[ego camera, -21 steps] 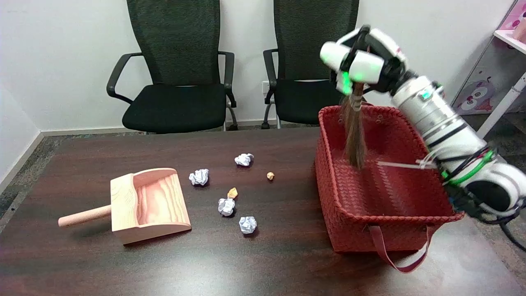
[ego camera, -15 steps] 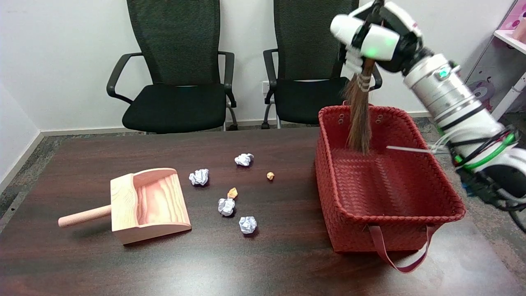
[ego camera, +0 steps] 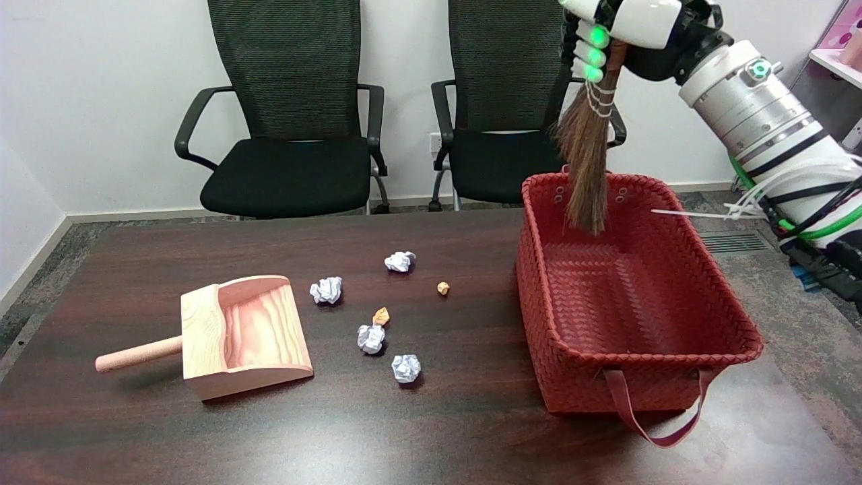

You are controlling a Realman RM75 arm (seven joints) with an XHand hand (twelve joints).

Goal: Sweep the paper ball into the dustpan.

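My right hand (ego camera: 623, 30) is high at the top right, partly cut off by the frame edge, and grips the handle of a small brown straw broom (ego camera: 584, 158). The bristles hang down over the far end of the red woven basket (ego camera: 539, 296), their tips just below its back rim. Several white paper balls lie on the dark table: one (ego camera: 400, 261) farthest back, one (ego camera: 326, 290) nearest the dustpan, one (ego camera: 370, 338) in the middle and one (ego camera: 406, 368) at the front. The wooden dustpan (ego camera: 242, 337) lies at the left, its mouth facing right.
Two small orange scraps (ego camera: 442, 287) (ego camera: 381, 316) lie among the balls. The dustpan's round handle (ego camera: 138, 355) sticks out left. A strap (ego camera: 650, 421) hangs off the basket's front. Two black office chairs (ego camera: 296, 135) stand behind the table. A pink shelf (ego camera: 835, 60) is at the far right.
My right hand has lifted the broom a little higher; the bristles are still inside the basket, their tips just below its back rim. Paper balls and dustpan have not moved.
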